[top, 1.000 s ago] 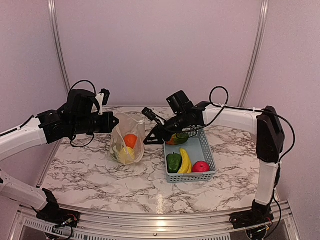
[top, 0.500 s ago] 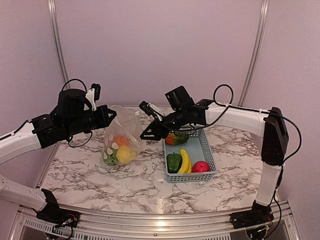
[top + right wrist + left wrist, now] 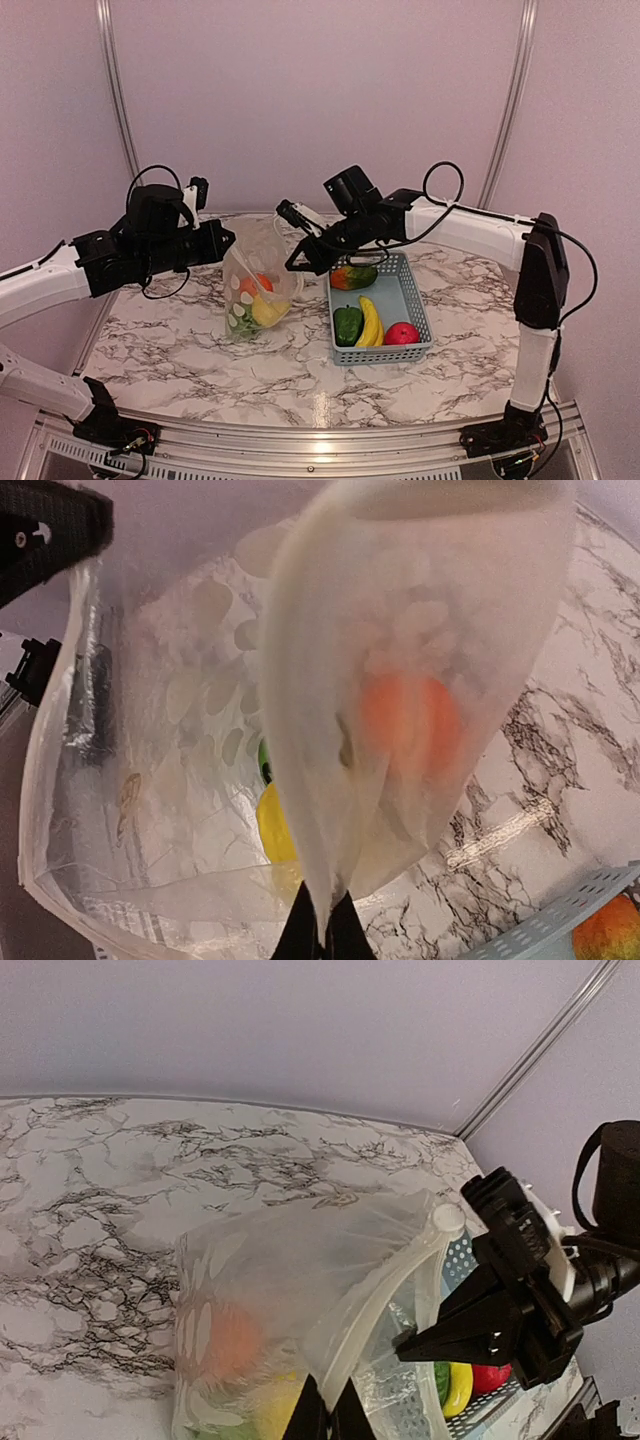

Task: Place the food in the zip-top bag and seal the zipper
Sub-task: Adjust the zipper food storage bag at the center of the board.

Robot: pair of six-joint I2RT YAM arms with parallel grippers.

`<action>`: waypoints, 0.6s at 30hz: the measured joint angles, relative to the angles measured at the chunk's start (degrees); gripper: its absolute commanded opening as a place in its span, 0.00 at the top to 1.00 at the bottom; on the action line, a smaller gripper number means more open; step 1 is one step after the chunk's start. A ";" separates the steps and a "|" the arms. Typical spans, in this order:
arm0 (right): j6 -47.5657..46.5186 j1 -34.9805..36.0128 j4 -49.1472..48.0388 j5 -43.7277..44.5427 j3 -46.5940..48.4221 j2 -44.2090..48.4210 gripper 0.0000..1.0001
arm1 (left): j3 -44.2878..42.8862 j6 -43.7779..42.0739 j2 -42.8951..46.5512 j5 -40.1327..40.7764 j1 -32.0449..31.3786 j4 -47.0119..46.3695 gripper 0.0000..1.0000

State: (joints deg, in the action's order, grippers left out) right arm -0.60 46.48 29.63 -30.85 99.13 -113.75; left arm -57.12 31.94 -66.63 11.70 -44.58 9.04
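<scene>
We see the left pincer (image 3: 230, 242) and right pincer (image 3: 291, 267), 2 in all, each clamped on the mouth edge of the 1 zip-top bag (image 3: 268, 262), which is held up between them over the desk (image 3: 170, 340). Inside it are 3 food pieces (image 3: 261, 285); 4 more sit in the 1 blue basket (image 3: 416, 300).

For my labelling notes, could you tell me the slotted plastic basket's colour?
Slotted plastic basket: light blue; best in top external view.

Zip-top bag (image 3: 262, 272) clear thin plastic – basket (image 3: 419, 308) matt plastic – table (image 3: 180, 352) glossy marble-look.
</scene>
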 measured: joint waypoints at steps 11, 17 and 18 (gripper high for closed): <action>-4.46 -4.83 5.49 -3.21 -0.31 5.14 0.88 | -5.84 -1.97 -5.73 -3.21 0.00 6.16 1.00; -10.49 -6.80 8.98 -6.38 2.16 3.50 0.66 | -17.66 -1.81 -12.61 -7.34 0.00 12.24 1.00; -11.63 -7.02 9.29 -7.17 2.56 3.54 0.64 | -19.47 -1.68 -13.60 -8.15 0.00 13.33 1.00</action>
State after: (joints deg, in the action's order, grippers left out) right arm -12.23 39.46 38.92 -38.02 101.69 -110.21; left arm -76.60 30.26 -80.23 3.55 -44.58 22.37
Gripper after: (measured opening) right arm 0.288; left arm 0.017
